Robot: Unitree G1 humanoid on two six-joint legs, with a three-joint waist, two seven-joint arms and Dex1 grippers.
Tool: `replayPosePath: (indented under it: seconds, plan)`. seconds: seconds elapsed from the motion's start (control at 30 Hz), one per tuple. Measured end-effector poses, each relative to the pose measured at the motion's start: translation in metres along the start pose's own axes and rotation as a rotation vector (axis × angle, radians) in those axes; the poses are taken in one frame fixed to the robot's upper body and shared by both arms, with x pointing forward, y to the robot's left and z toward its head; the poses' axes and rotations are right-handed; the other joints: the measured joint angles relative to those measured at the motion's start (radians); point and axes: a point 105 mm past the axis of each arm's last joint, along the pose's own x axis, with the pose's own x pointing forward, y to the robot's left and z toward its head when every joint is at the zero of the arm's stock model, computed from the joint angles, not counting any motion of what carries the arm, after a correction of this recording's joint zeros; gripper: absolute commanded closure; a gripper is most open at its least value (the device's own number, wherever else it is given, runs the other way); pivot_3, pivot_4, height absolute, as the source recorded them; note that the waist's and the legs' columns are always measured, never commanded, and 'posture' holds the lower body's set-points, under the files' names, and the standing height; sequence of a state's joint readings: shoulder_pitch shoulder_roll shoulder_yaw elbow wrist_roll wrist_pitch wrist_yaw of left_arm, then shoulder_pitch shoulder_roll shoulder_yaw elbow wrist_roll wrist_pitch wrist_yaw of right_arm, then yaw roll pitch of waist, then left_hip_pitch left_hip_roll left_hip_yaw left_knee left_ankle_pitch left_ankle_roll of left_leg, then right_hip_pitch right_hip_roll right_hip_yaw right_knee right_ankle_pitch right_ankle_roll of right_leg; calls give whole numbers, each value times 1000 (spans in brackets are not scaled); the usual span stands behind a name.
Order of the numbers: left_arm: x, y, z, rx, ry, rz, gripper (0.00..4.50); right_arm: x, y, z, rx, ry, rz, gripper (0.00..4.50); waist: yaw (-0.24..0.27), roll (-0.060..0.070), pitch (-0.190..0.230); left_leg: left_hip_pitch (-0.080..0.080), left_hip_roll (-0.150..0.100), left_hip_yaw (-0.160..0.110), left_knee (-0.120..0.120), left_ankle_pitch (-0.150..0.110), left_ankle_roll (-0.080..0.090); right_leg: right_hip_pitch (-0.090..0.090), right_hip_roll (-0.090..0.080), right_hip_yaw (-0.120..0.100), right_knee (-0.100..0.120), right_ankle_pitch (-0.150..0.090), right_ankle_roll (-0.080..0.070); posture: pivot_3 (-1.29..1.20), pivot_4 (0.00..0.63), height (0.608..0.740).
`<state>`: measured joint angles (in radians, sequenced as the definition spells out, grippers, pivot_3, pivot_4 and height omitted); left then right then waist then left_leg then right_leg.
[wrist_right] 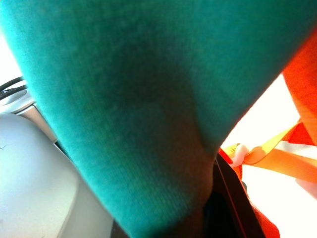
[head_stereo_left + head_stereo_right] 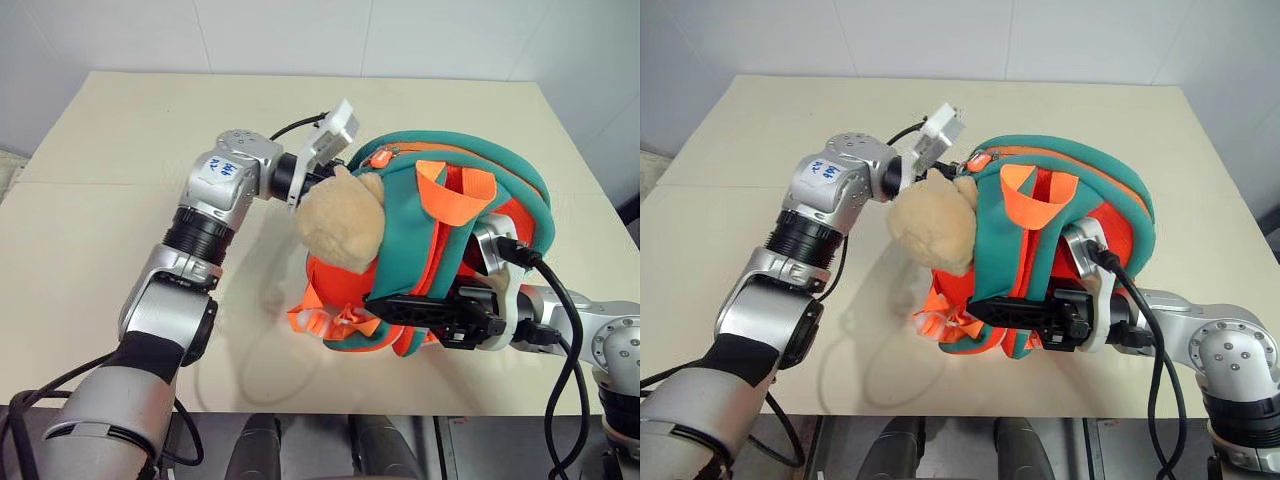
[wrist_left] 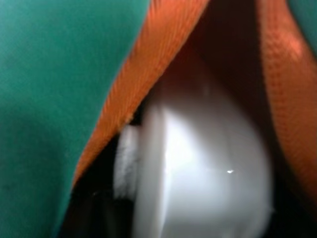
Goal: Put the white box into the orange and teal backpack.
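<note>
Fingers of the left gripper (image 2: pixel 335 172) sit hidden behind the plush toy (image 2: pixel 340 222); their spread cannot be told. White box (image 3: pixel 208 173) lies inside the orange and teal backpack (image 2: pixel 455 215). At four o'clock, right gripper (image 2: pixel 385 308) pinches a teal strap; best withdraw slowly.

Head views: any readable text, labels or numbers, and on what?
Blue handwriting on a white sticker on the left arm's wrist housing: too small to read.
White box, seen inside the orange and teal backpack in the left wrist view: no lettering legible.
No other text.
</note>
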<state>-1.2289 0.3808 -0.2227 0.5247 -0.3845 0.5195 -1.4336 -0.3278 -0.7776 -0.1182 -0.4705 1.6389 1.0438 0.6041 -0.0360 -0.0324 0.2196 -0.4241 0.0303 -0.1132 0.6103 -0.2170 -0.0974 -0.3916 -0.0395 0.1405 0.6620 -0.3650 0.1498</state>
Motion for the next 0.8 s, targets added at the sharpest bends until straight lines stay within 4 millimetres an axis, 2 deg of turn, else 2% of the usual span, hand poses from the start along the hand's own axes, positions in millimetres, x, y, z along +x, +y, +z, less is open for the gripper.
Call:
replayPosePath:
  seconds: [0.13, 0.23, 0.33, 0.47, 0.53, 0.67, 0.8]
  plan:
    - [-33, 0, 3, 27, -8, 82, 10, 0, -1, 1, -7, 2, -4, 4368, -3, 0, 0, 0, 0, 0, 0, 0, 0, 0, 0, 0, 0, 0, 0, 0, 150, 740]
    - [-68, -9, 10, 33, -9, 129, 10, 0, -1, 1, -9, 2, -7, 4368, -5, 0, 0, 0, 0, 0, -1, 0, 0, 0, 0, 0, 0, 0, 0, 0, 150, 740]
    - [-90, -16, 19, 51, -2, 186, 10, 0, -3, 1, -9, 1, -14, 4368, -2, 0, 0, 0, 0, 0, 0, 0, 0, 1, 0, 0, -1, 0, 0, 0, 150, 740]
    - [-96, -28, 14, 9, -44, 177, 10, 0, -4, 3, -19, 3, -19, 4368, 7, 0, 0, 0, 0, -1, 1, 0, 0, 1, 0, 0, 0, 0, 0, 0, 150, 740]
    - [-95, -36, 18, -20, -80, 144, 10, 0, -4, 3, -19, 3, -21, 4368, 7, 0, 0, 0, 0, -1, 1, 0, 0, 1, 0, -1, 0, 0, 0, 0, 150, 740]
    - [-86, -60, 35, -9, -125, 40, 10, 0, -6, 3, -17, -1, -24, 4368, 5, 0, 0, 0, 0, -1, 1, 0, 0, 1, 0, -1, 0, 0, 0, 0, 150, 740]
    - [-72, -69, 40, -13, -163, -27, 10, -1, -8, 4, -14, -5, -32, 4368, 6, 0, 0, 1, 0, -1, 2, 0, 0, 1, 0, -1, 1, 0, 0, 0, 150, 740]
